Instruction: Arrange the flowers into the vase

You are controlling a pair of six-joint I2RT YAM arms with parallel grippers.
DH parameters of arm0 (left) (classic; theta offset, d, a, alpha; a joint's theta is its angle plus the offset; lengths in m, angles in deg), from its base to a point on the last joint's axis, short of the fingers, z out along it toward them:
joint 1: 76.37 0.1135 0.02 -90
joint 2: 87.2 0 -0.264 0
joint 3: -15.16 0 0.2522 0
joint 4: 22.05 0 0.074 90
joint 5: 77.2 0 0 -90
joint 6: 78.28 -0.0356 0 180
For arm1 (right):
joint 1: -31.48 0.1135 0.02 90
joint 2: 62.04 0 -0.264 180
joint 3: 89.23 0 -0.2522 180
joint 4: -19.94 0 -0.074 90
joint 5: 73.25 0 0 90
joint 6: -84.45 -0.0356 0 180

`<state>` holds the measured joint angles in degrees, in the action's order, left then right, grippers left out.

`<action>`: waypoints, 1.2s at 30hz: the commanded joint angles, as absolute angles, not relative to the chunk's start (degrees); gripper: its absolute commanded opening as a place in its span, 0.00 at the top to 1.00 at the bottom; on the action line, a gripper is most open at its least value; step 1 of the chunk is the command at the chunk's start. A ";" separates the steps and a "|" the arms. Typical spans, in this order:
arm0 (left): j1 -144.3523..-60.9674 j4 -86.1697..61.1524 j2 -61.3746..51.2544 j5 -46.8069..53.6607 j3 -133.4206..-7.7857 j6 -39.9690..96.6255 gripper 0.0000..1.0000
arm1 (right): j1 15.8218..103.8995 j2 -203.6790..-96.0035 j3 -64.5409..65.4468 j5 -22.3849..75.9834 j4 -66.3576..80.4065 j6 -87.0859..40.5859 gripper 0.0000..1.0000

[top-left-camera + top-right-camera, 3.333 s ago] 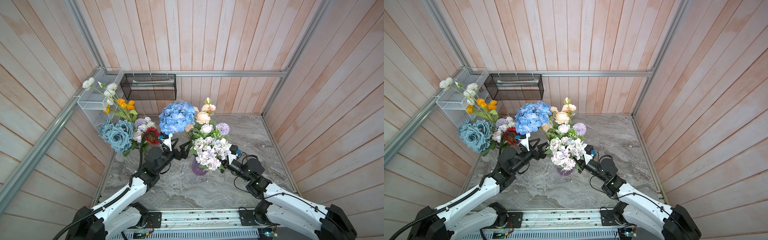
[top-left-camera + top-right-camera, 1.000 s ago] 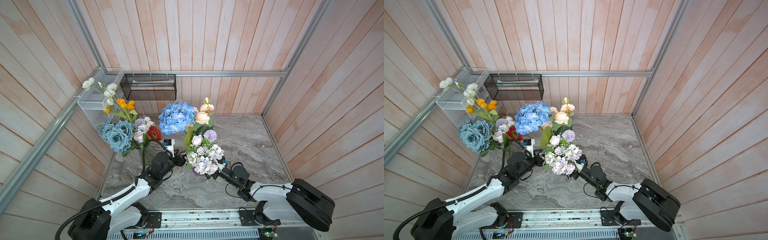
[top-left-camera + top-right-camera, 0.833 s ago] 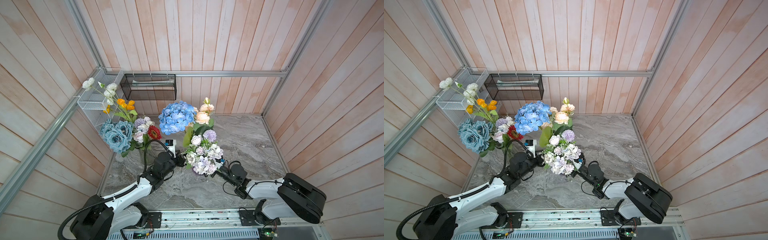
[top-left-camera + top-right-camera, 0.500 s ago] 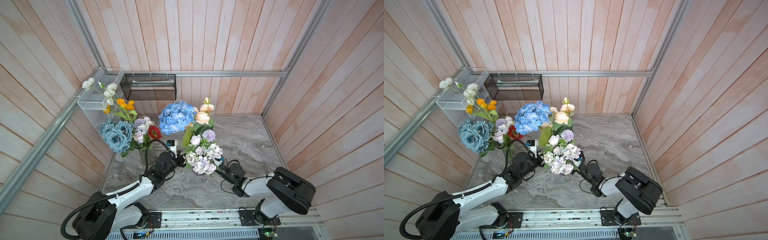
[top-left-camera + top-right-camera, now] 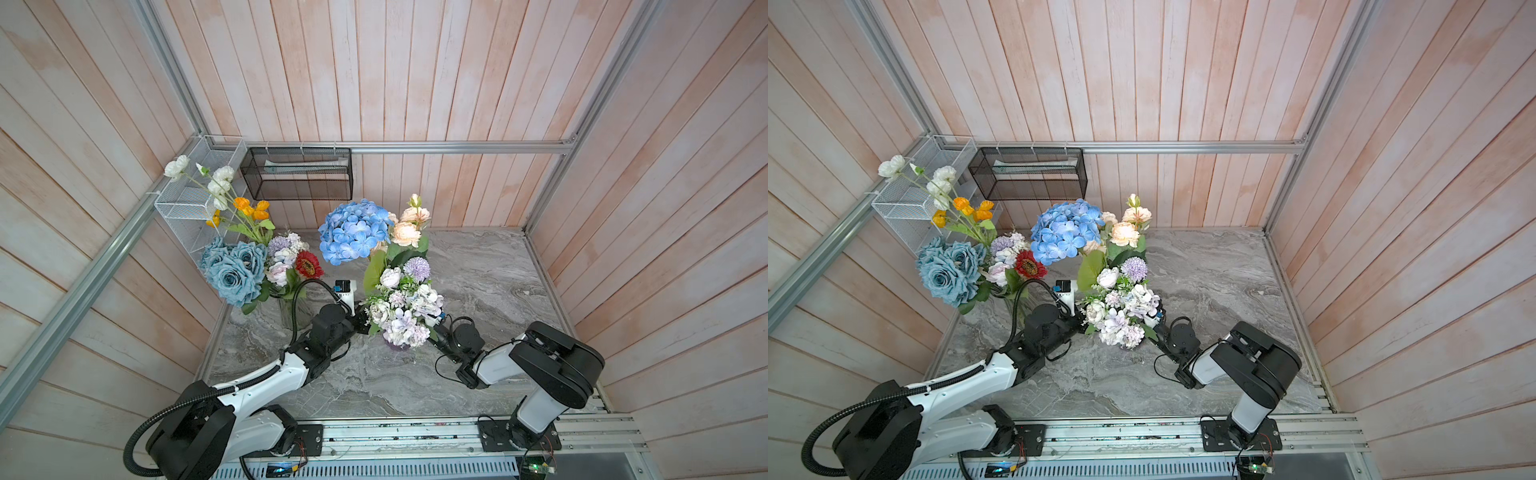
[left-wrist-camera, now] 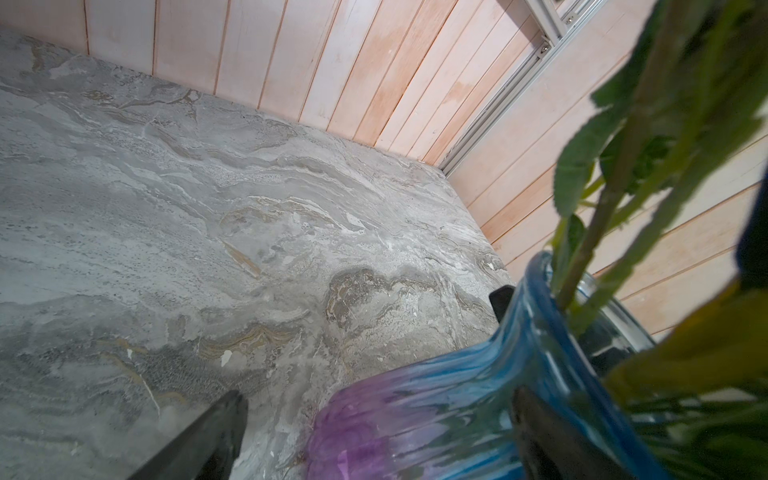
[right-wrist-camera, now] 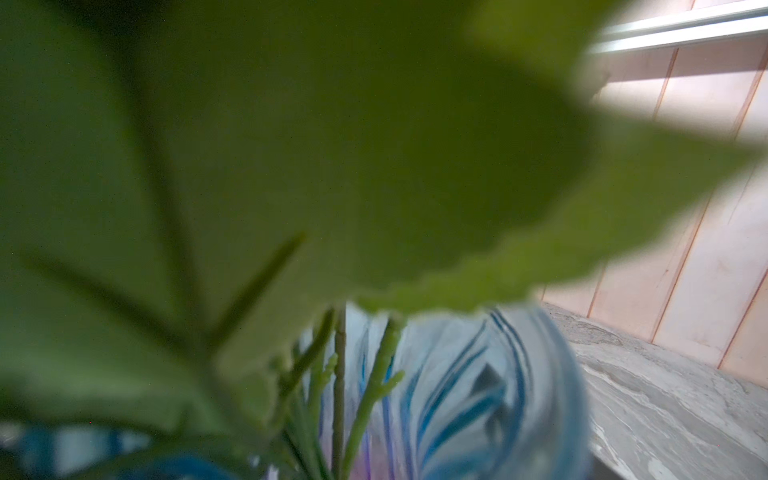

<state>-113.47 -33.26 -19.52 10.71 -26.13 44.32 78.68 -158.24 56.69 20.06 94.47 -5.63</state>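
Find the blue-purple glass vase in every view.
In a top view: vase mid-table, mostly hidden under the lilac-white spray.
In a top view: vase likewise beneath the spray.
Left wrist: vase close up, stems rising from it.
Right wrist: vase behind blurred green leaves.
Shared landmark: the grey marble table.

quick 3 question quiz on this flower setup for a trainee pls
1. True or false: the red sunflower and the blue hydrangea share one vase.
2. The hydrangea's vase is: A clear, B blue and purple, C white.
3. Is the left tool open or shut?
Key: 1 false, the sunflower stands in the clear vase; 2 B; 3 open.
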 commanded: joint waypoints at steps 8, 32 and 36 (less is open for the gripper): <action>-113.76 -34.38 -19.79 11.50 -27.05 43.45 0.00 | 78.28 -161.05 55.46 19.63 99.61 -7.67 0.19; -114.51 -34.94 -18.27 9.54 -28.80 42.35 0.00 | 78.33 -164.06 53.74 20.59 100.39 -9.33 0.52; -114.50 -34.75 -18.56 9.88 -28.75 42.22 0.00 | 78.32 -164.01 54.18 20.08 101.22 -9.06 0.54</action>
<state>-114.04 -34.00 -18.52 10.23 -26.94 43.21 78.37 -163.25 54.85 20.84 99.16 -8.77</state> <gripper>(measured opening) 0.999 0.661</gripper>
